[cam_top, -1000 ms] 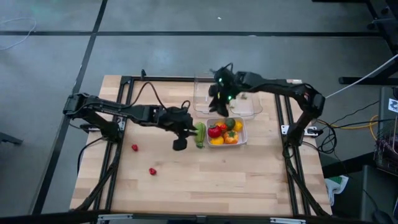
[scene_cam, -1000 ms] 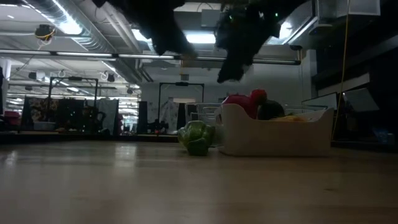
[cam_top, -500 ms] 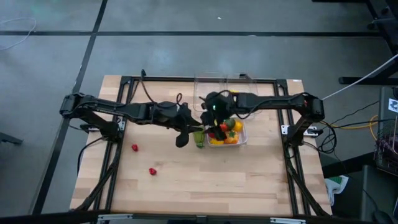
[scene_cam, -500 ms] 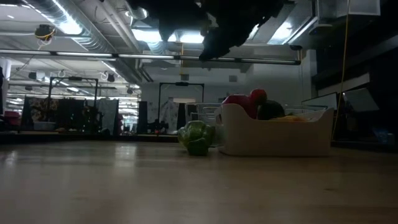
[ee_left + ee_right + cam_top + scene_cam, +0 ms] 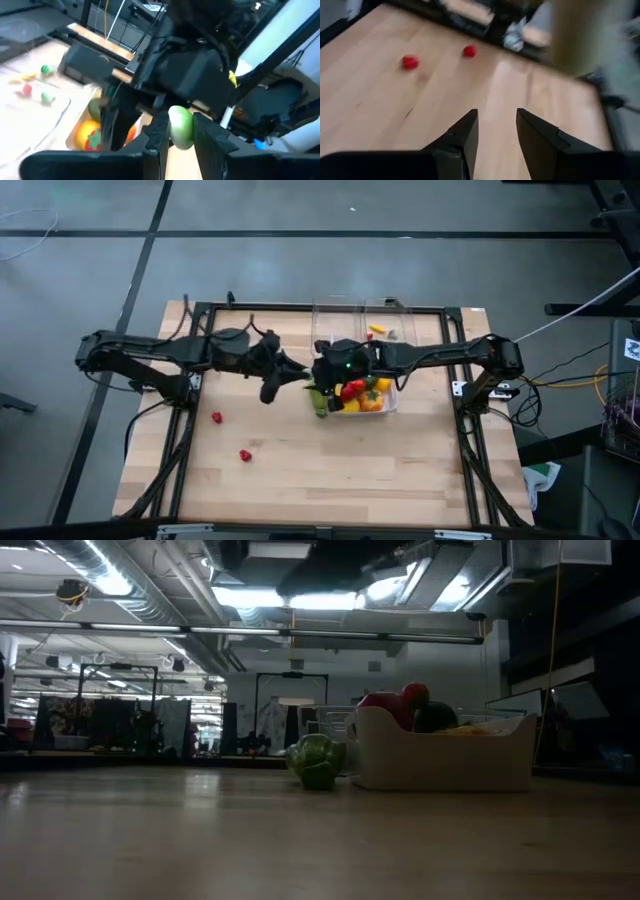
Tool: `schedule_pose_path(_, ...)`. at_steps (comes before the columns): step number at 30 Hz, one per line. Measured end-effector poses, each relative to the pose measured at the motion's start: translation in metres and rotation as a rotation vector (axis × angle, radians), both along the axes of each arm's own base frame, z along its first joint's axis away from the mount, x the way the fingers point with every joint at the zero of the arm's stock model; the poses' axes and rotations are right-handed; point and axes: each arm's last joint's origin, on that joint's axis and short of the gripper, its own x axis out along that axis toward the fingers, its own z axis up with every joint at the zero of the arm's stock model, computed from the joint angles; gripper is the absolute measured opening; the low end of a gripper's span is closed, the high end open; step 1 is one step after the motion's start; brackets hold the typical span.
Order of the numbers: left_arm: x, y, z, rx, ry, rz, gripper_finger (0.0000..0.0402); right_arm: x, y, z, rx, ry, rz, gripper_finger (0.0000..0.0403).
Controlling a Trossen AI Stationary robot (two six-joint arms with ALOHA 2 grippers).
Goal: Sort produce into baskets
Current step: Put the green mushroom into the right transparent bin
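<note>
A moment ago the right hand was over the clear tubs at the top middle of the frame. It has now swung down to the left edge of the white tub, right above the long green piece that lies on the bench against that tub. Its fingers stand apart with nothing between them, so I'd guess the pale green thing in the left hand is its next pick. The left hand has risen higher above the bench. Its fingers sit close together and something pale green is gripped between them. Two red bits are left loose at lower left, so sorting is far from done
</note>
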Motion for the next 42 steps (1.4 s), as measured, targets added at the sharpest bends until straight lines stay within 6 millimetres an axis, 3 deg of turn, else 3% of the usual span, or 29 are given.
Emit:
schedule_pose_path(8, -0.023, 0.0, 0.004, -0.056, 0.07, 0.019, 0.0072, 0.007, 0.012, 0.015, -0.043, -0.171, -0.048, 0.0133)
schedule_pose_path(31, -0.025, 0.001, 0.0, -0.044, 0.112, 0.048, 0.0072, 0.009, 0.014, 0.022, -0.04, -0.248, -0.044, 0.0131)
schedule_pose_path(42, -0.025, 0.001, 0.0, -0.037, 0.113, 0.043, 0.0072, 0.009, 0.014, 0.022, -0.043, -0.248, -0.044, 0.0049)
